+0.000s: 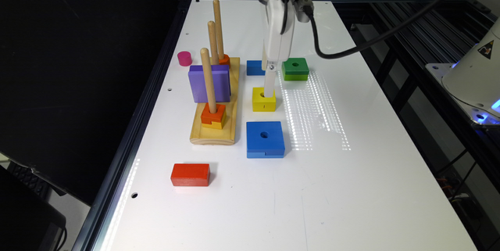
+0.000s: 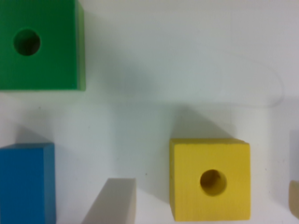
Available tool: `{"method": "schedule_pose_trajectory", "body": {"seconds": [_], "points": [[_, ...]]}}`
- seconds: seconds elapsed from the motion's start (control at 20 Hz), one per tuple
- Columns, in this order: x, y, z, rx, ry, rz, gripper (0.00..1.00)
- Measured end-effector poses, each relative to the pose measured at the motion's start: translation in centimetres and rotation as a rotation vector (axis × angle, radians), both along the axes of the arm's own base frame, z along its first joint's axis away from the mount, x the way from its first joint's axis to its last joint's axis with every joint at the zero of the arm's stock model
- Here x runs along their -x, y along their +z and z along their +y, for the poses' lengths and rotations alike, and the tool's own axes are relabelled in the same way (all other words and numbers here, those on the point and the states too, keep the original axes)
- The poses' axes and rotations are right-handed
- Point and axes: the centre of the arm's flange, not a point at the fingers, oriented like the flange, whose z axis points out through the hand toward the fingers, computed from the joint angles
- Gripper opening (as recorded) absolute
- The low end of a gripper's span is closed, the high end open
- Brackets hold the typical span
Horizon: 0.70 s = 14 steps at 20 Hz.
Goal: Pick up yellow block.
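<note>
The yellow block (image 1: pixel 264 99) lies flat on the white table, its round hole facing up. My gripper (image 1: pixel 270 88) is still above it. In the wrist view the yellow block (image 2: pixel 210 179) sits between the two fingers of the gripper (image 2: pixel 203 205). One pale finger (image 2: pixel 112 203) stands a small gap away from one side of the block. The other finger just shows at the picture's edge past the opposite side. The gripper is open and grips nothing.
A green block (image 1: pixel 295 69) and a small blue block (image 1: pixel 254 67) lie just beyond the gripper. A big blue square (image 1: pixel 265 139) lies nearer. At the exterior view's left stand a wooden peg base (image 1: pixel 215 133) with a purple block (image 1: pixel 209 83), a red brick (image 1: pixel 190 174) and a pink cylinder (image 1: pixel 184 58).
</note>
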Motion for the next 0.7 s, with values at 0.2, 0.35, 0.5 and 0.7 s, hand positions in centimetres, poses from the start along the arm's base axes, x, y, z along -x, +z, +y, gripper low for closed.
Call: {"method": "schedule_pose_trajectory", "body": {"seconds": [0.2,0.35,0.5,0.7], "points": [[0.0,-0.6,0.0,0.0,0.0,0.009,1.0],[0.0,-1.6,0.0,-0.001,-0.001,0.012,1.0],[-0.1,-1.9,0.0,-0.002,-0.001,0.011,1.0],[-0.2,-1.9,0.0,-0.002,-0.001,0.01,1.0]]}}
